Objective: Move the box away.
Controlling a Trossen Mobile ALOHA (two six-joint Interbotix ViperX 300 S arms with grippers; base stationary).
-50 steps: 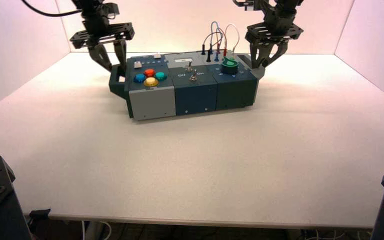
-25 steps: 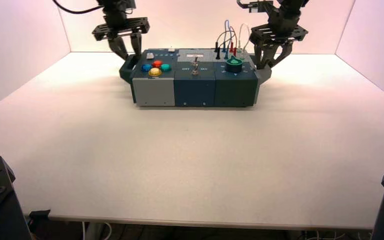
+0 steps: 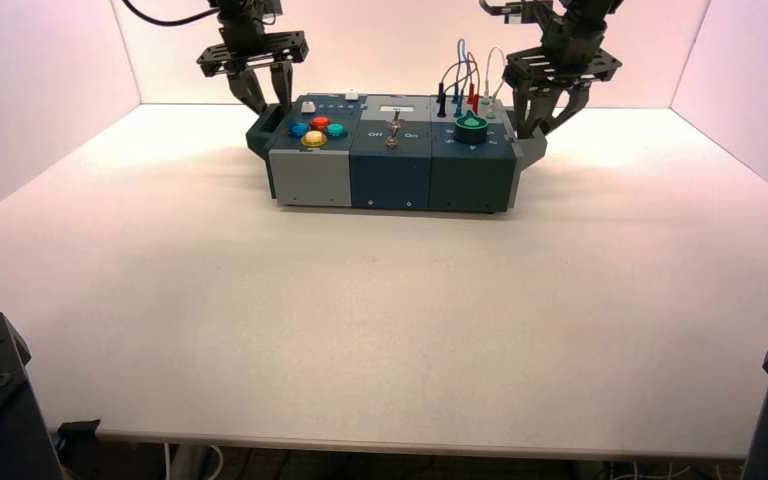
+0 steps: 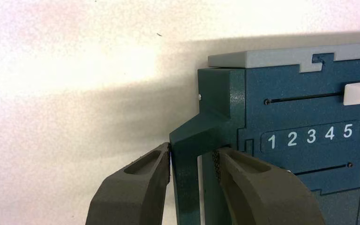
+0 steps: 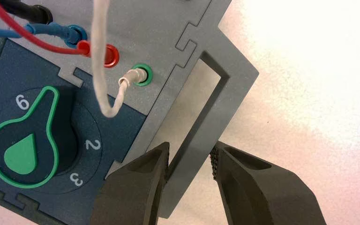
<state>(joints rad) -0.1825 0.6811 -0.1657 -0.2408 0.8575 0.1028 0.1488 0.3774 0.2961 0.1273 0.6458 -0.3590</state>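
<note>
Box: the box (image 3: 395, 160) sits in the upper middle of the high view, near the back wall, square to the camera
Left gripper: the left gripper (image 4: 192, 161) straddles the teal end handle (image 4: 187, 159); one finger touches the bar, the other sits just beside it, so the jaws are open around it rather than clamped
Right gripper: the right gripper (image 5: 190, 161) has its jaws either side of the grey end handle (image 5: 206, 117), with a slim gap showing at one pad, so not pinching
Doing it well: I judge both arms should push together and evenly so the box does not twist, staying low on the handles and clear of the looped wires (image 3: 465, 70)
Surface: the white table (image 3: 380, 320) is smooth and bare in front, little room left behind
Room: pale walls (image 3: 40, 70) enclose three sides
</note>
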